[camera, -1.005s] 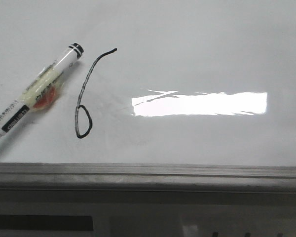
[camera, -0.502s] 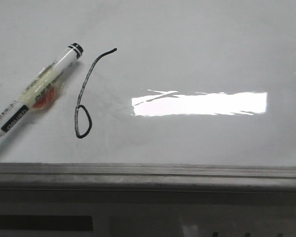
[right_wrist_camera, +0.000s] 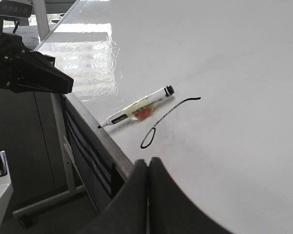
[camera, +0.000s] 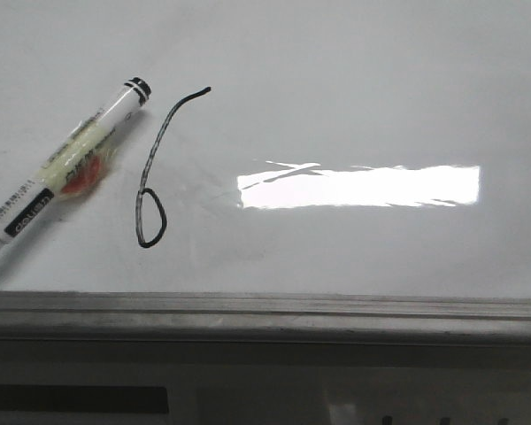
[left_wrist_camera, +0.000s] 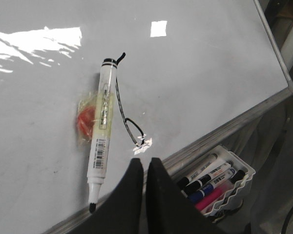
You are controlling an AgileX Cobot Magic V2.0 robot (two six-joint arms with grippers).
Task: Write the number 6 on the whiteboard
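I judge it done: thin black hand-drawn number 6 on glossy grey-white whiteboard, white uncapped marker lying left of it. Left gripper and right gripper both closed, empty.

I see a lab or office workspace: a framed whiteboard on a wheeled metal stand, marker tray alongside

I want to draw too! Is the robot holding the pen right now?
No. The marker lies loose on the whiteboard beside the number 6. Both grippers, left and right, have their fingers closed on nothing.
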